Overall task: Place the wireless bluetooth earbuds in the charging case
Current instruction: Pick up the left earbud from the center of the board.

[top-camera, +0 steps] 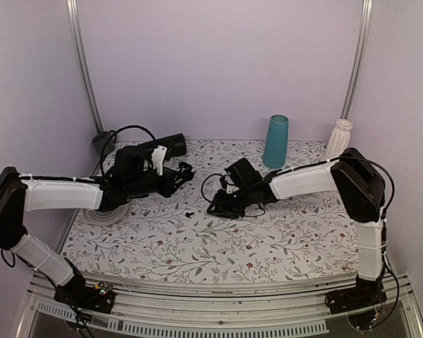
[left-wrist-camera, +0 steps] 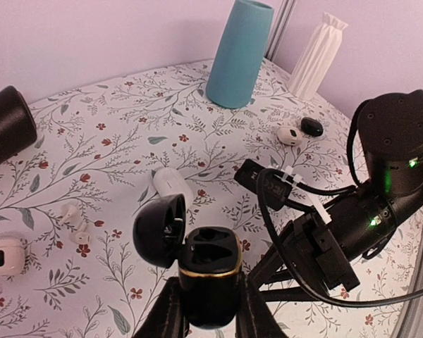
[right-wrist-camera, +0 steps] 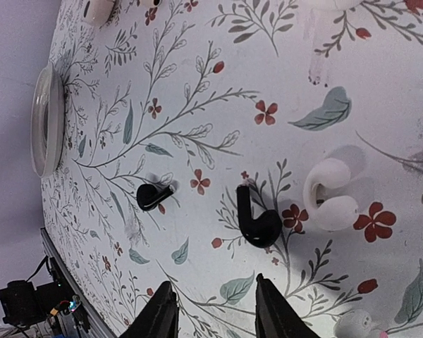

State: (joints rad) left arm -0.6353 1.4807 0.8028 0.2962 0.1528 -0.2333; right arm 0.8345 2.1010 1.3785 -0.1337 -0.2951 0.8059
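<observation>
Left wrist view only: the left gripper (left-wrist-camera: 210, 310) is clenched on the small black pebble-shaped charging case (left-wrist-camera: 210, 271). The hinged lid is swung open toward 10 o'clock and both wells are empty.

Right wrist view only: two tiny black stemmed earbuds (right-wrist-camera: 155, 196) lie apart on the floral-print table cover (right-wrist-camera: 381, 84), the other earbud (right-wrist-camera: 256, 222) at 3 o'clock of the first. One white clip-shaped earpiece (right-wrist-camera: 330, 201) lies just beyond, again at 3 o'clock. The right gripper (right-wrist-camera: 211, 310) stands released at 6 o'clock of the earbuds, nothing between its fingers.

The overhead view shows neither grip plainly.

Count: black case one, black earbuds two, teal tapered cup (left-wrist-camera: 240, 53) one, white ribbed vase (left-wrist-camera: 317, 53) one.
</observation>
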